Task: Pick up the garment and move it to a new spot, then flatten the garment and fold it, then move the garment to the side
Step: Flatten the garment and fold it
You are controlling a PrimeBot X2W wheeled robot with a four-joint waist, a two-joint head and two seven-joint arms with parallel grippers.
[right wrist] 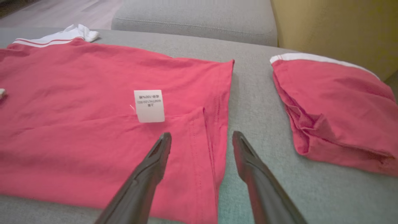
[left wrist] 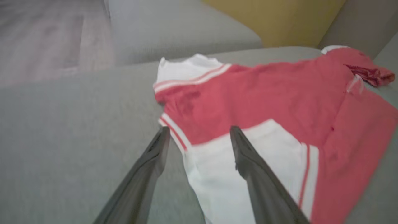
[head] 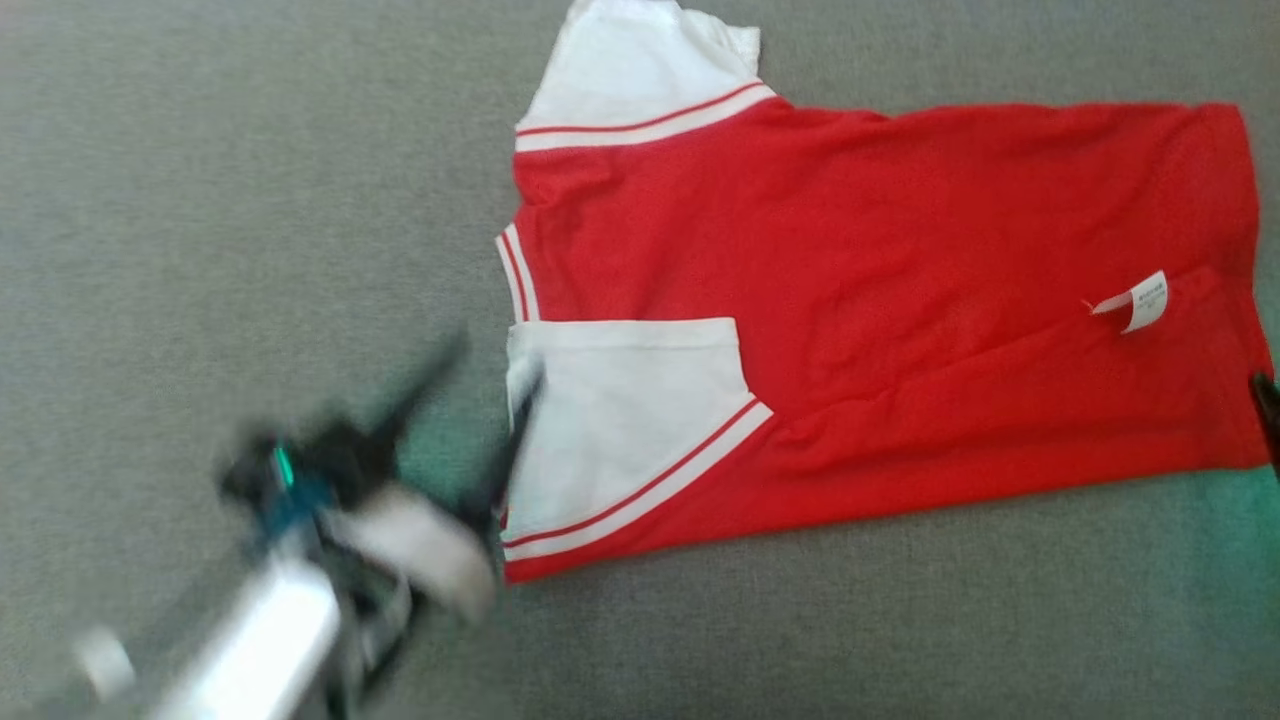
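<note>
Two garments on one grey cushion point(head: 200, 200). The red shirt point(head: 880, 300) lies flat, folded lengthwise, with two white sleeves point(head: 630, 410) trimmed in red stripe and one white label point(right wrist: 149, 105) near the hem. A folded red garment point(right wrist: 335, 109) lies apart beside the hem. Left gripper point(left wrist: 199, 128) over the near sleeve and right gripper point(right wrist: 199, 133) over the hem: jaws wide, empty.

Matt knit garment point(head: 880, 280) — on coarse woven grey upholstery point(head: 200, 200).

Soft, even light; left gripper point(head: 497, 358) streaked by motion blur.
</note>
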